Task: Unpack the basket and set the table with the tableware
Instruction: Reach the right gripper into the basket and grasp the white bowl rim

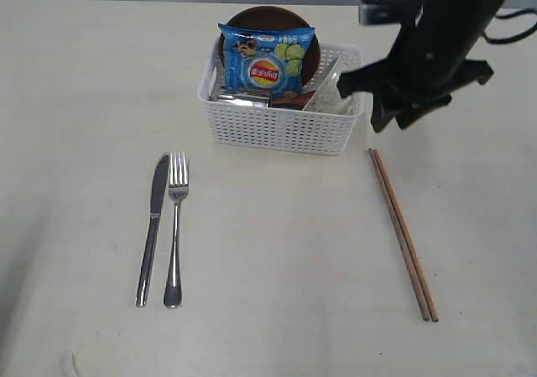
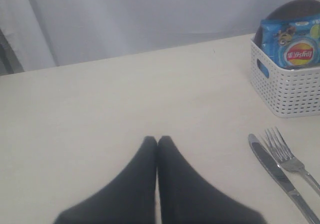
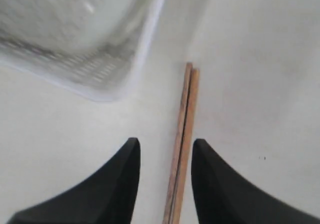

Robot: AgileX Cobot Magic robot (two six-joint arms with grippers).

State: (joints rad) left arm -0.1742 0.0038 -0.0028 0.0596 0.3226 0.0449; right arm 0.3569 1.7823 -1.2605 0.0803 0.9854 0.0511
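Right gripper [image 3: 166, 143] spread, pinching nothing; chopsticks [image 3: 185, 114] lie flat on the table [image 3: 260, 84] under my jaws, just beside the basket [image 3: 149, 39]. Risk: if I come down crooked, a fingertip drags one stick and splits the pair, or clips the basket corner.

Not much of a room to go on here, tbh. The table [image 1: 277, 335] is a big pale cream top with faint wood grain, and it fills almost the whole scene. Past its far edge there's a plain grey-lilac backdrop [image 2: 125, 19] with soft vertical folds like a curtain, though I can't tell for sure if it's cloth or wall. A darker strip [image 2: 6, 52] sits at one side of it. The light is soft and even, with faint shadows.
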